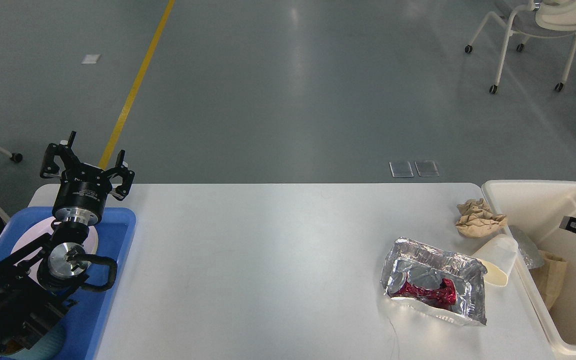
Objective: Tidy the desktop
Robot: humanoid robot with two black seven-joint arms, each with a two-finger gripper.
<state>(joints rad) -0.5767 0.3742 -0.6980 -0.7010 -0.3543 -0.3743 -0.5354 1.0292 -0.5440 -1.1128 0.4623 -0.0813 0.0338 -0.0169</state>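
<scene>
The desktop (268, 260) is a wide white surface with rounded far corners and a smooth matte finish, filling the lower middle of the head view; its near edge is cut off by the bottom of the frame. Most of it is bare. Toward its right end lie a crumpled foil tray (435, 280) with a red wrapper (430, 294) inside, a cream paper cup (497, 259) tipped on its side, touching the wall of the white bin (535, 192), and a ball of brown paper (478, 217) just beside that bin. A blue tray (118, 235) overlaps the left end, holding a pale plate (25, 240) largely hidden by the left arm. The left end effector (88, 160) hangs above the tray's far edge, its 2 fingers spread apart and holding nothing. The right end effector (568, 223) only pokes in at the right edge over the bin, dark and cut off; I cannot tell whether it is spread or closed
</scene>
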